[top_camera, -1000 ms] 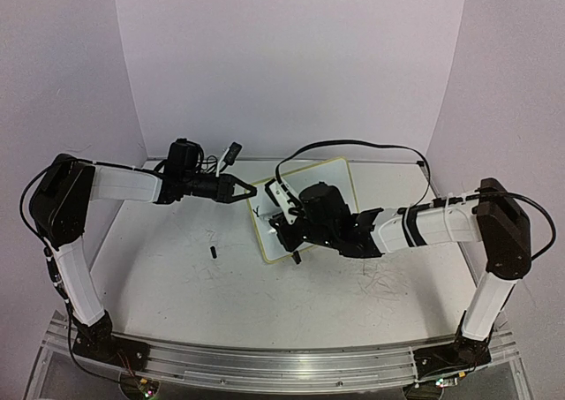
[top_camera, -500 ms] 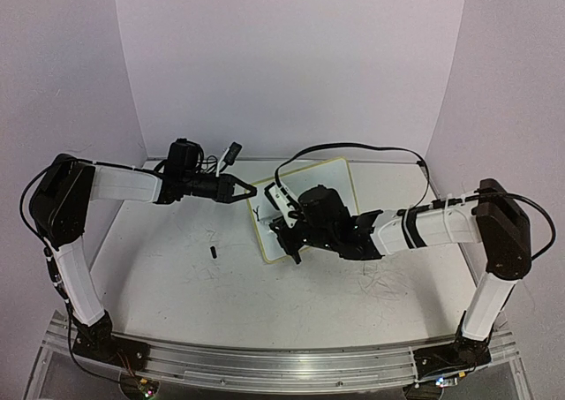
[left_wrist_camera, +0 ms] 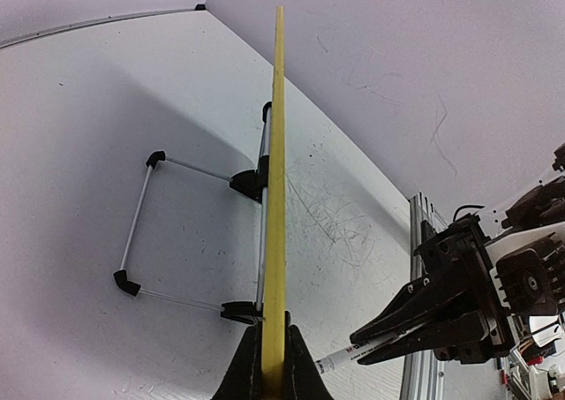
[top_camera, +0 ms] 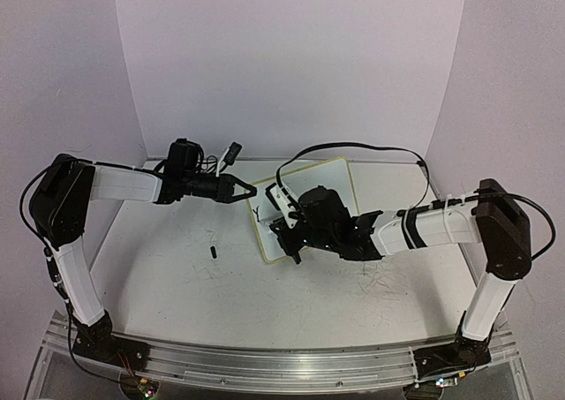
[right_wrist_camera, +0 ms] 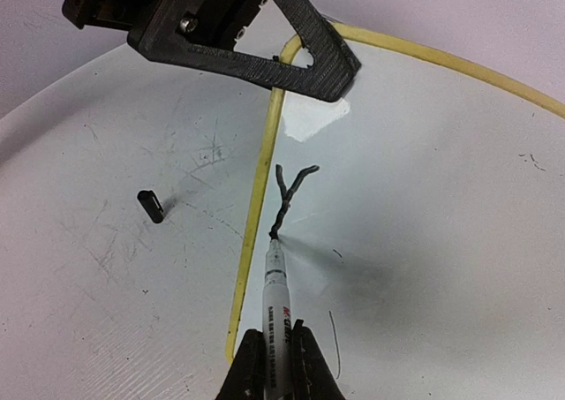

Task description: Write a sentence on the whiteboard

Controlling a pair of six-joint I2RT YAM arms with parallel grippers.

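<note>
The whiteboard [top_camera: 334, 177] with a pale yellow rim stands tilted at the back of the table. My left gripper [top_camera: 250, 191] is shut on its left corner. In the left wrist view the board's rim [left_wrist_camera: 276, 170] runs edge-on out of the shut fingers [left_wrist_camera: 298, 365]. My right gripper [top_camera: 289, 241] is shut on a white marker [right_wrist_camera: 276, 287]. The marker's tip touches the board's face [right_wrist_camera: 424, 197] at the foot of a black "Y" [right_wrist_camera: 291, 188], the only letter of the sentence in view.
A small black marker cap [top_camera: 213, 252] lies on the table left of the board. The board's wire stand with black feet [left_wrist_camera: 141, 232] reaches out behind it. A faint thin grey line [right_wrist_camera: 333, 329] marks the board near my right fingers. An aluminium rail [top_camera: 265, 365] runs along the near edge.
My right wrist has shifted slightly left and toward the near side with the marker, and then held still. The left arm and the board have not moved.
</note>
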